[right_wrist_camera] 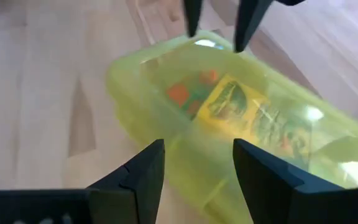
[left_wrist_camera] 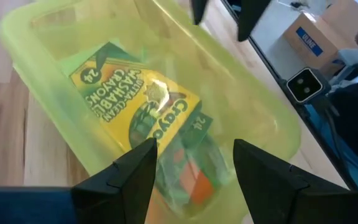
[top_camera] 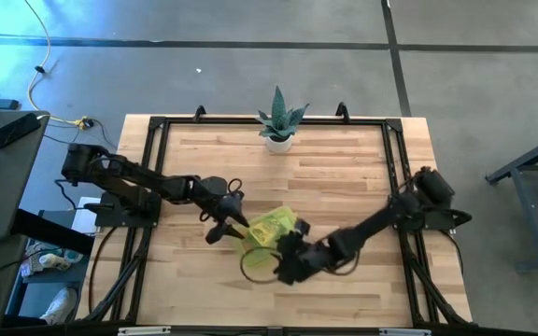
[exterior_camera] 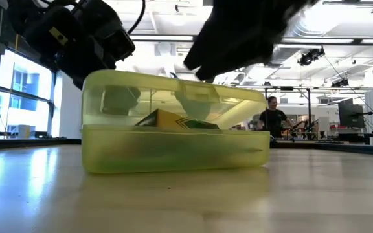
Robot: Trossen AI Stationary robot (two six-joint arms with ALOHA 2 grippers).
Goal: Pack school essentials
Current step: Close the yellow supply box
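Translucent yellow-green case (top_camera: 271,230) sits mid-table, well in front of potted spiky plant (top_camera: 279,119), lid looks ajar. Crayon box (left_wrist_camera: 139,99) lies inside case, label up, orange bits just beside it under lid. Left gripper (left_wrist_camera: 192,163) hovers right over case, fingers apart, gripping nothing. Right gripper (right_wrist_camera: 196,163) close above case from opposite side, fingers also spread, nothing between them.

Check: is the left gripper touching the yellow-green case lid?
Cannot tell. In the left wrist view the left gripper has open fingers over the partly open case, crayon box inside, but no view shows contact or a gap plainly.
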